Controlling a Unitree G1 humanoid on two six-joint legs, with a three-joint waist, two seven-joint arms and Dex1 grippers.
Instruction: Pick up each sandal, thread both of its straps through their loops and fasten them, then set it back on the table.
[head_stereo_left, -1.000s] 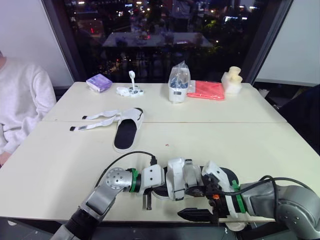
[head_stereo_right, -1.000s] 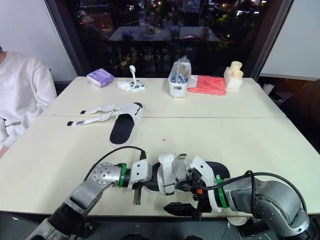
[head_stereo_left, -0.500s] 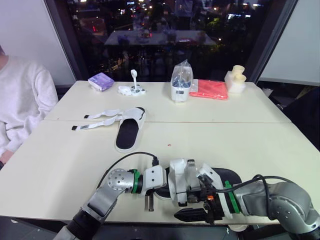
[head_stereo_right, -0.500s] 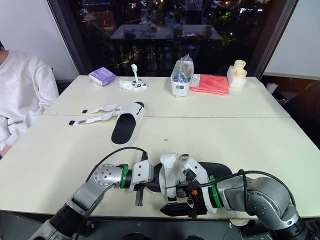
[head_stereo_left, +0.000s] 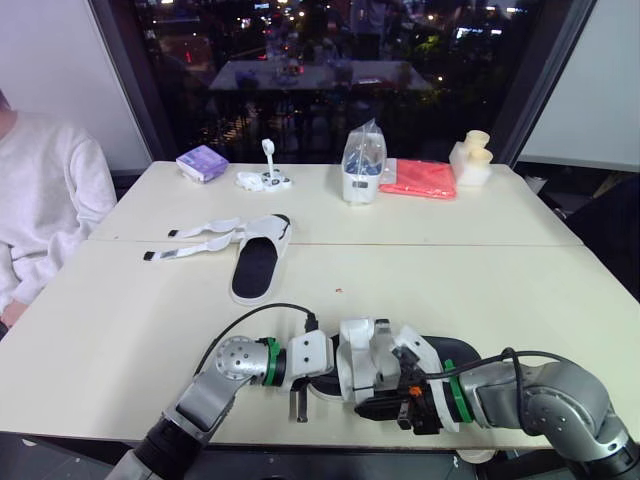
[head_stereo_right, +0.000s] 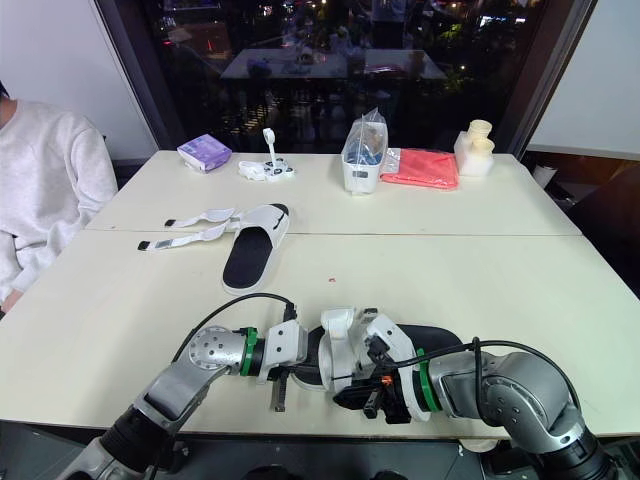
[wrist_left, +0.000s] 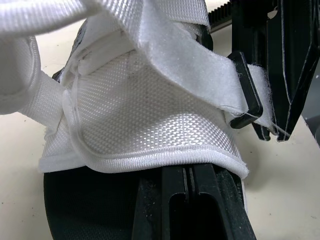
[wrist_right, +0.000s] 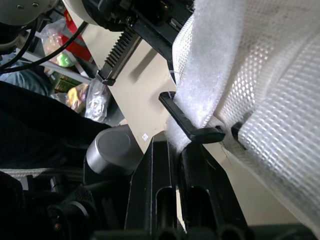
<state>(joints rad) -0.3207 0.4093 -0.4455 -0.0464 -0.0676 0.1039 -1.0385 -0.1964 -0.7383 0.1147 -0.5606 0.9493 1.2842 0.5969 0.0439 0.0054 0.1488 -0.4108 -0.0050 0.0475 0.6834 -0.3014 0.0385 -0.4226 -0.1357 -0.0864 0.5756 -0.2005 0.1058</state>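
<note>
white sweater on a person (head_stereo_left: 40, 210) is showing at the far left, beside the pale table (head_stereo_left: 520, 270); a purple packet (head_stereo_left: 201, 162) is lying near the table's back edge; in front of it the far sandal (head_stereo_left: 255, 265), white with a black insole, is resting flat on the table, its two loose straps (head_stereo_left: 195, 240) trailing unfastened toward the person; a small white item (head_stereo_left: 263, 180) is sitting just behind that sandal.

by the table's near edge the left gripper (wrist_left: 187, 195) is reaching in from the left and meeting the near sandal (wrist_left: 150, 115) at one end; its fingers are pressing almost together, with a thin seam between them, gripping the sandal right under the rim of the white mesh upper; the sandal's black insole is pointing off to the right, and whether its sole is touching the tabletop i cannot tell; a white strap (wrist_left: 200, 65) is running across the upper and passing through a black loop (wrist_left: 245, 119); the right gripper (wrist_right: 176, 150) is coming in from the right, its fingers nearly closed and pinching the fuzzy end of that strap just past the loop.

further back, a clear bag (head_stereo_left: 360, 165) is standing near the middle of the far edge; a red cloth (head_stereo_left: 419, 180) is lying just beside it; a cream block (head_stereo_left: 470, 158) is sitting to the right of the cloth.
</note>
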